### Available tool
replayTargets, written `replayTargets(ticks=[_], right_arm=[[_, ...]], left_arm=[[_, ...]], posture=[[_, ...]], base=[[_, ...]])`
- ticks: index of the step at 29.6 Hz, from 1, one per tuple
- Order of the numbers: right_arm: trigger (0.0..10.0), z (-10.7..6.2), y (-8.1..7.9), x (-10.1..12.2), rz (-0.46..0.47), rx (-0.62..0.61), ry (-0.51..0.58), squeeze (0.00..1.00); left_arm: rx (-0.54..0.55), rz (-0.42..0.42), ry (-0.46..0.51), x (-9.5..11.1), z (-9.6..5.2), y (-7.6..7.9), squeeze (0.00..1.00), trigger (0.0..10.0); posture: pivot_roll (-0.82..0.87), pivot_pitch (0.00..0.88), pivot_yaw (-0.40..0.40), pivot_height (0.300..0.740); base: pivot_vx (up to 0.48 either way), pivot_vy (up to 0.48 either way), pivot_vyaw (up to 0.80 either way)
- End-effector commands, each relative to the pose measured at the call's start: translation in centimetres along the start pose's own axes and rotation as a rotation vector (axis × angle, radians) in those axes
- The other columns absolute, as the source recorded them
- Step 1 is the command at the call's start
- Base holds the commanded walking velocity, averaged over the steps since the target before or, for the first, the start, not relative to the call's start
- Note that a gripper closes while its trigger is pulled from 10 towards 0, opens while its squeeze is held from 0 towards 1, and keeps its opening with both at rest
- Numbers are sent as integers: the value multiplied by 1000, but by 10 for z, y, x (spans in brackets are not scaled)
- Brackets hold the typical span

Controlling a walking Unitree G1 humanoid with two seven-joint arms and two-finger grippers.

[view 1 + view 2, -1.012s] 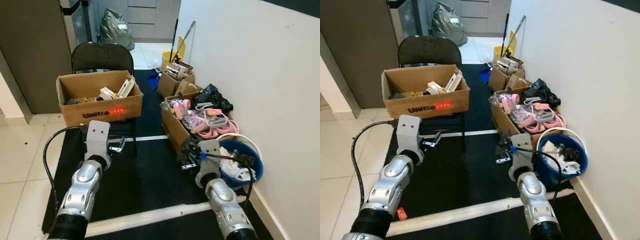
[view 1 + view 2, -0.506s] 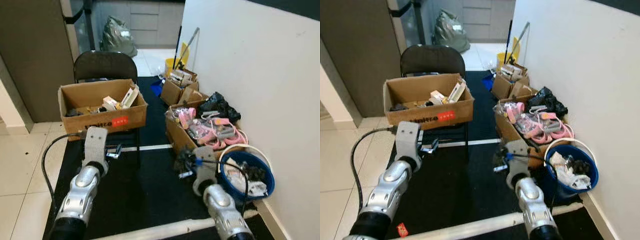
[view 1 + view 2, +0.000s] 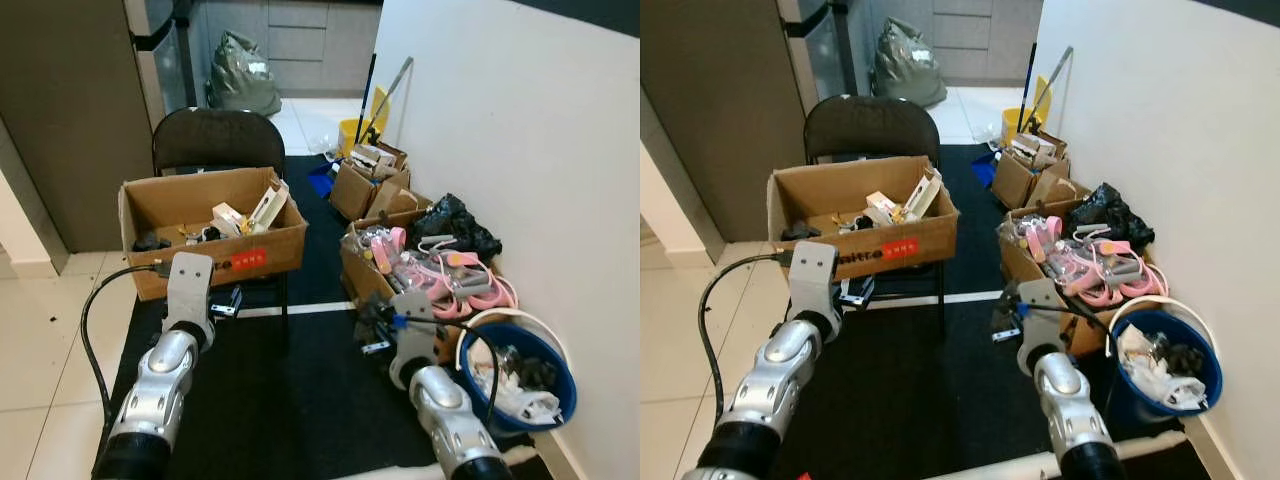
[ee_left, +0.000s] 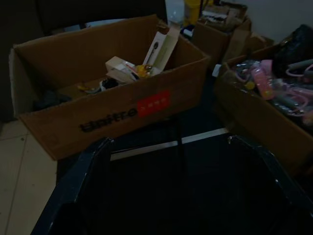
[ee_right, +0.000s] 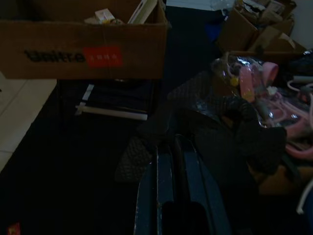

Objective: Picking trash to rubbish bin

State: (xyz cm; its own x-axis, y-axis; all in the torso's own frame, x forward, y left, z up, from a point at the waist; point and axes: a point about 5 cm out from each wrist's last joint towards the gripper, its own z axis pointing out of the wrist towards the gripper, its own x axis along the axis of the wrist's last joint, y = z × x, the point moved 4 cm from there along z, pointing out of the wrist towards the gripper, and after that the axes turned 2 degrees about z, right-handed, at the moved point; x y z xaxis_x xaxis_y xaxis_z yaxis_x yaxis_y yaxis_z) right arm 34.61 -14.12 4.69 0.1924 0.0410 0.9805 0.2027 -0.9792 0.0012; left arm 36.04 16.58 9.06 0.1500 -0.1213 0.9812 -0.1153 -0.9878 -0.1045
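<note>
A dark, limp, light-looking piece of trash (image 5: pixel 230 122) is clamped between the closed right pincer (image 3: pixel 372 322), beside the blue bin (image 3: pixel 560 395), while the left pincer (image 4: pixel 171 186) is held open

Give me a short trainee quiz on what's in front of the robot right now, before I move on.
1. True or false: the cardboard box rests on the black chair.
2. Where does the blue bucket stand?
A) on the floor against the white wall, on the robot's right
B) on the chair seat
C) on the pale tiles at the robot's left
3. Short answer: which of the two, the left gripper or the right gripper, has its fingers shut on a dark wad, and which has them open?

Key: 1 true. 2 A. 3 right shut on the wad, left open.
</note>
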Motion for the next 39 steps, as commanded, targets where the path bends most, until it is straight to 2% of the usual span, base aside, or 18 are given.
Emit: replayTargets(ticks=[1, 26, 39], right_arm=[[10000, 0, 5, 3, -2, -13, 11, 0], [10000, 2, 7, 3, 10, -24, 10, 0], [10000, 4, -1, 8, -12, 18, 30, 0]], left_arm=[[-8, 7, 2, 2, 0, 0, 0, 10000], [-16, 13, 4, 3, 1, 2, 0, 10000], [-22, 11, 6, 4, 1, 2, 0, 10000]], posture=[[-66, 39, -25, 740], [-61, 41, -27, 740], [-56, 42, -23, 740]], base=[[356, 0, 0], [358, 0, 0], [357, 0, 0]])
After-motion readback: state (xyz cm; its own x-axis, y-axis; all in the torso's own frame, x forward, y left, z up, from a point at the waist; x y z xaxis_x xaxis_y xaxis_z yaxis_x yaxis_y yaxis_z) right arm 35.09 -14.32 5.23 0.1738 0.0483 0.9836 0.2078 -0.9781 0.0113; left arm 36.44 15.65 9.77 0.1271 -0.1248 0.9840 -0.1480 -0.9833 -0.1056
